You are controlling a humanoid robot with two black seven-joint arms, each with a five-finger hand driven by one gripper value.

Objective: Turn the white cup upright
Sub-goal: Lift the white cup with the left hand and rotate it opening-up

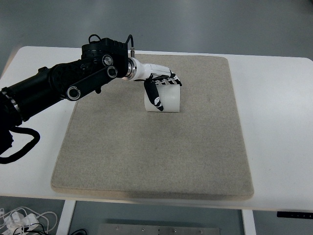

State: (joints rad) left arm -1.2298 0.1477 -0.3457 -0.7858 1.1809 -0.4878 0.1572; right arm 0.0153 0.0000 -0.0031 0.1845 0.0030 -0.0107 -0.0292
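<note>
Nearest, I see bare beige mat (146,156) on the white bench (279,122). Beyond it, my left hand (159,81) has its fingers (154,97) wrapped over the white cup (166,100), gripping it from above and alongside, near the mat's far edge.

Beige felt-like mat (156,156) w/ rounded corners lies flat on white table (279,122), covers most of the top, table margins bare on L/R. Grey floor (195,24) beyond far edge. Bundle of white cables (24,220) on floor, bottom-left. Metal plate (156,229) under near table edge, partly cut off.
</note>
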